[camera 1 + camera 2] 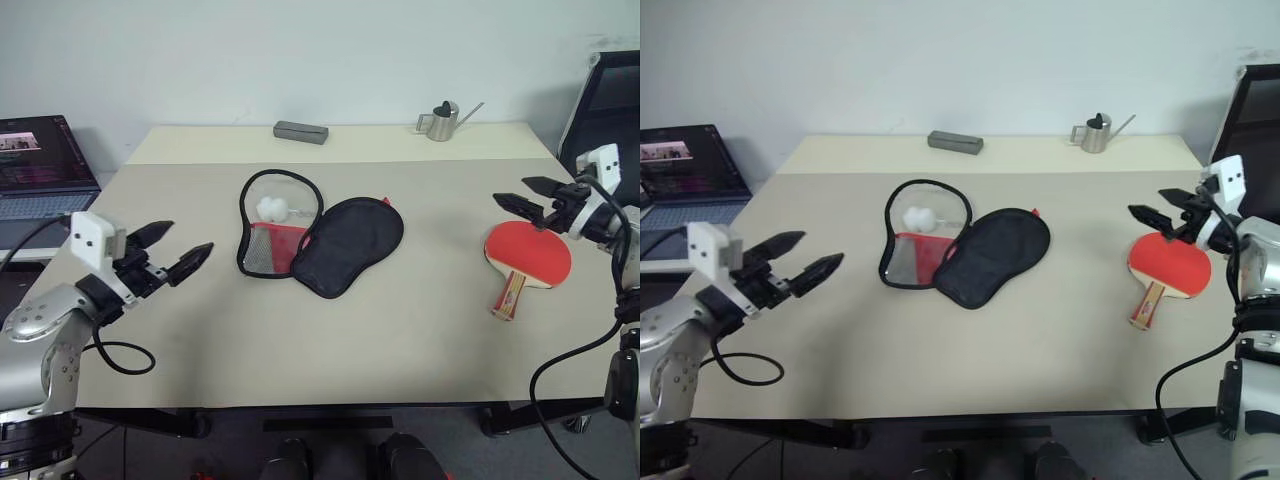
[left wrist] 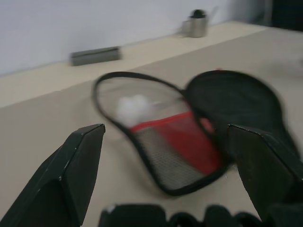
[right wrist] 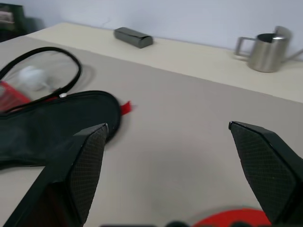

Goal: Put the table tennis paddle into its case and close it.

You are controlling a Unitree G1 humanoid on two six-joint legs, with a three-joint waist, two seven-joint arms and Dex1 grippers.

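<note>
The right claw (image 1: 522,196) stands wide open just above the paddle (image 1: 527,254), holding nothing. The paddle lies at the right, handle pointing near. The left claw (image 1: 172,249) is wide open too, left of the case (image 1: 318,243), which lies unzipped mid-table. No writing is readable.

Even, soft indoor light falls from overhead on the bench (image 1: 400,330), with faint shadows and no glare. Both head views are sharp. The left wrist view is motion-blurred, smearing the case (image 2: 189,137); the right wrist view is slightly soft.
</note>
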